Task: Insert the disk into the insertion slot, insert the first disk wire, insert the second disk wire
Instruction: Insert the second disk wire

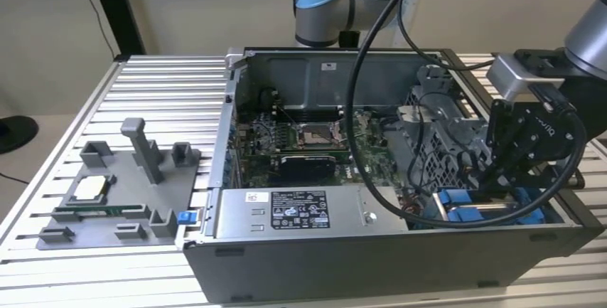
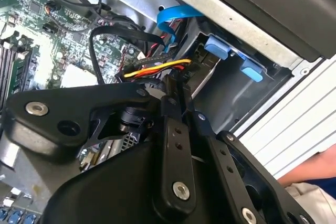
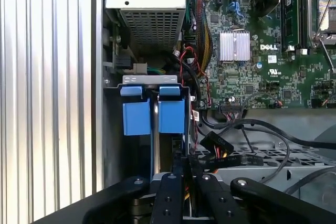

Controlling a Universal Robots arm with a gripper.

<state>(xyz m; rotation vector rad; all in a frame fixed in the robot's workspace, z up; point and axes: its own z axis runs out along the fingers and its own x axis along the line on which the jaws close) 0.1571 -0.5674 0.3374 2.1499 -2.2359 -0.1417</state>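
1. Reaching down into the open grey computer case (image 1: 379,265), the black linkage gripper (image 1: 501,180) sits at the corner of the case on the exterior view's right, just above the insertion slot (image 1: 545,212), a bay with grey-blue plastic walls and bright blue plastic tabs.
2. In both wrist views the black fingers (image 2: 176,114) stand drawn close together, with almost no gap between the tips; they appear to pinch a dark connector with a bundle of yellow, orange and red wires (image 2: 157,68), though the exact contact is hidden by the linkage.
3. The disk, a flat silver hard drive clipped in a bright blue plastic frame (image 3: 154,116), already lies seated in the slot; in the first wrist view its two blue frame tabs stand side by side against the slot wall, with a thin silver edge between them.
4. In the second wrist view a flat light blue ribbon cable (image 2: 176,14) curves beside the slot, close to the wire bundle.
5. The green motherboard (image 1: 294,134) fills the case floor, well apart from the gripper in the exterior view.
6. A silver labelled power supply box (image 1: 298,212) lies along the near wall of the case, beside the slot.
7. The case rests on a ribbed aluminium table (image 1: 161,94), and a grey plastic fixture tray (image 1: 124,194) stands on the exterior view's left.
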